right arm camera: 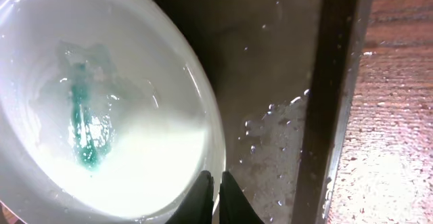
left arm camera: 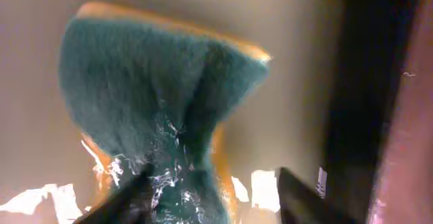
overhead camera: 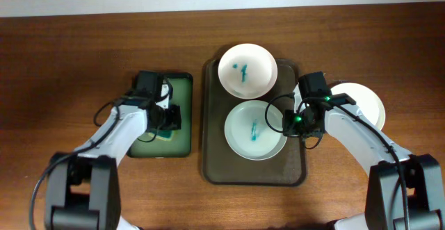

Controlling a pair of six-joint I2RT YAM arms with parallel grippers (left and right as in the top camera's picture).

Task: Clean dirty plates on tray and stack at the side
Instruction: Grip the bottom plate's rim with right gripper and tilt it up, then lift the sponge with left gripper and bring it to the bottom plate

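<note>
Sponge (left arm camera: 155, 82), teal-faced and yellow-backed, sits between the closing fingers of your left gripper (left arm camera: 210, 190) over the green dish (overhead camera: 182, 87). Your right gripper (right arm camera: 215, 200) is clamped on the right rim of the teal-smeared plate (right arm camera: 101, 116) on the brown tray (right arm camera: 270, 82). A second dirty plate (overhead camera: 247, 70) lies just behind it, and a clean plate (overhead camera: 366, 99) rests right of the tray.
</note>
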